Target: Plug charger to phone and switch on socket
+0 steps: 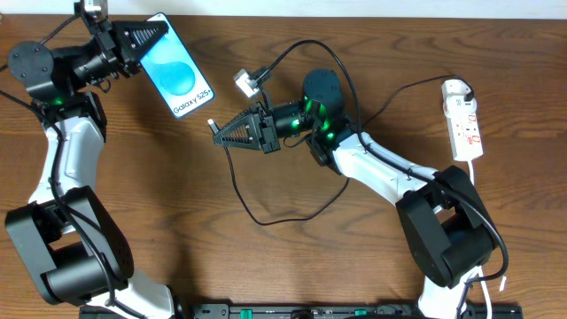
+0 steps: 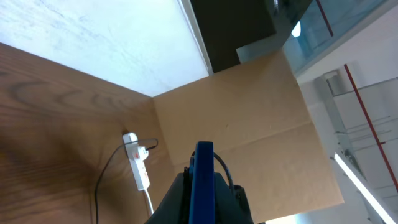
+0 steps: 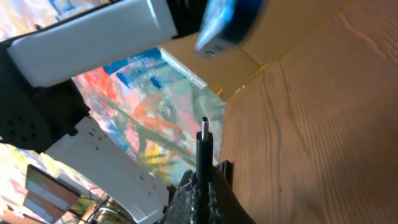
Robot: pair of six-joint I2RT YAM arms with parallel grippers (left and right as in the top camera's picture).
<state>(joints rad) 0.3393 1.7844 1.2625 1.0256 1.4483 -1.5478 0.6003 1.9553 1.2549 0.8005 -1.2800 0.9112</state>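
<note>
My left gripper (image 1: 152, 37) is shut on the phone (image 1: 180, 71), which is tilted with its blue screen up at the upper left; in the left wrist view the phone (image 2: 203, 180) shows edge-on between the fingers. My right gripper (image 1: 223, 134) is shut on the charger (image 1: 213, 125), its plug tip sticking out toward the phone's lower end, a short gap away. In the right wrist view the plug tip (image 3: 204, 134) points up between the fingers (image 3: 202, 183), with the phone's blurred end (image 3: 227, 22) above. The socket (image 1: 464, 120) lies at the far right, also in the left wrist view (image 2: 137, 163).
The black cable (image 1: 257, 208) loops across the table's middle below the right arm. A small white camera (image 1: 245, 84) sits on the wrist above the right gripper. The socket's white cord (image 1: 472, 173) runs down the right side.
</note>
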